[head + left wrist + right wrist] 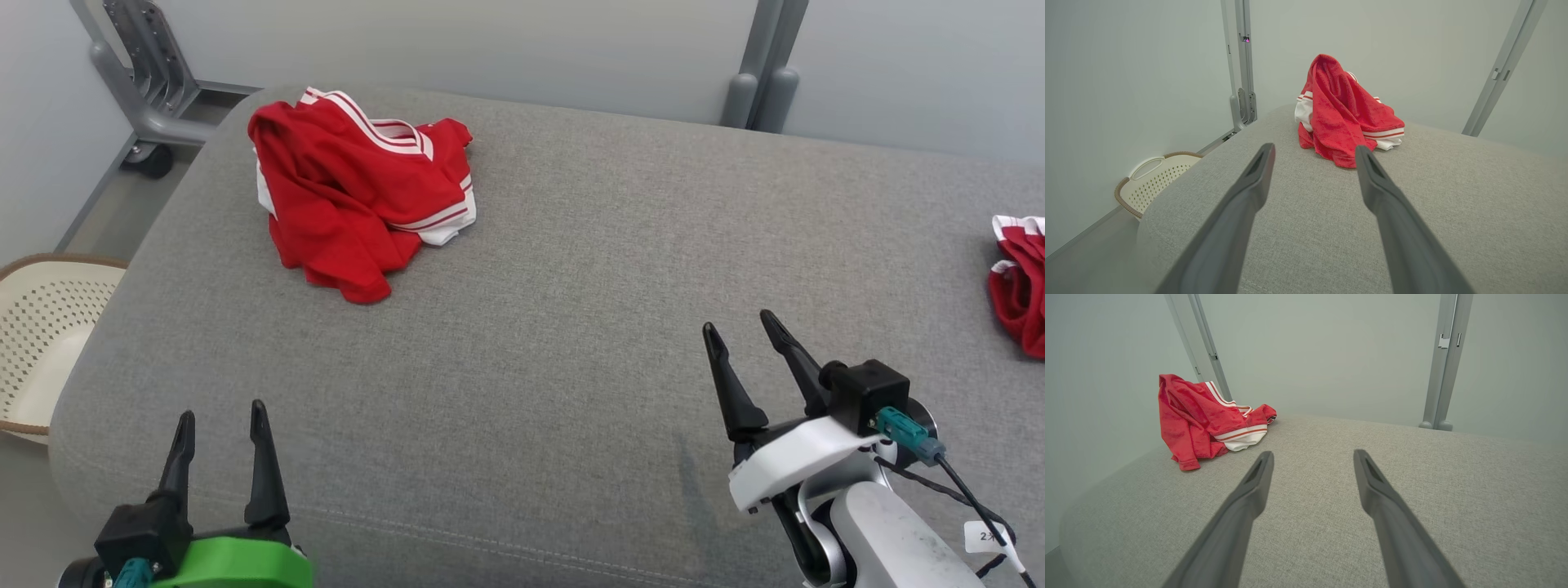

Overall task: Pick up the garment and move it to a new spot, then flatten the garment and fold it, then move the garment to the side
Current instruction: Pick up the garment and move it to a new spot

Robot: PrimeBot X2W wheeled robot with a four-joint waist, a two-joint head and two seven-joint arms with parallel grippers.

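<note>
A crumpled red garment (359,192) with white striped trim lies in a heap at the far left of the grey cushioned surface (555,327). The left wrist view shows the garment (1345,114) ahead, just beyond the fingertips; in the right wrist view the garment (1208,418) sits far off to the left. My left gripper (222,416) stands open at the near left edge, well short of the heap. My right gripper (741,325) stands open at the near right, empty. Both grippers hover over bare fabric, the left gripper (1314,150) and the right gripper (1312,455) holding nothing.
A second red and white piece of cloth (1019,282) lies at the right edge of the surface. A cream perforated basket (41,335) stands on the floor to the left. Grey metal frame posts (763,73) and a wheeled base (151,98) rise behind, against a pale wall.
</note>
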